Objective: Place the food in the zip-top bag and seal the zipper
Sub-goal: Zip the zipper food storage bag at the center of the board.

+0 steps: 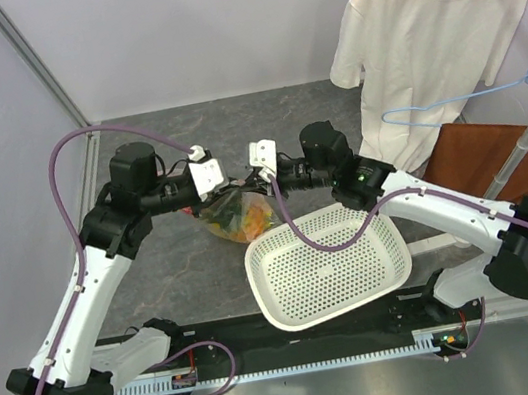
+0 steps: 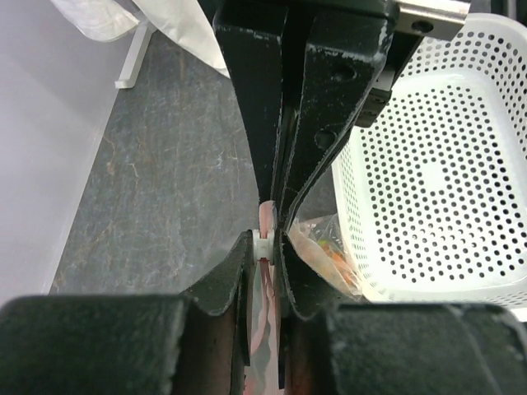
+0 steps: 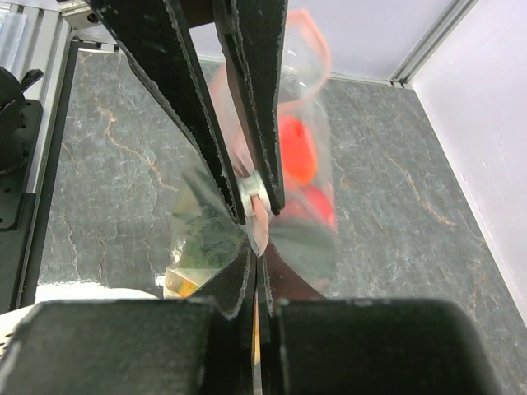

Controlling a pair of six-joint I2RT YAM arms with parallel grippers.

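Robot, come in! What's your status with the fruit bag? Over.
Left end effector clamped on zipper; right end effector clamped on zip-top bag. Food inside. White basket alongside, not blocking.

I can read no text, label, brand or number in any of my three camera views; nothing printed shows clearly enough to make out.

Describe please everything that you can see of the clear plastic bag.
The clear bag is thin, see-through plastic with a pinkish-red strip along its mouth. Red, orange and green food shows through it. The left gripper and the right gripper both pinch its top edge, and it hangs crumpled between them, beside the white basket, over the grey table.
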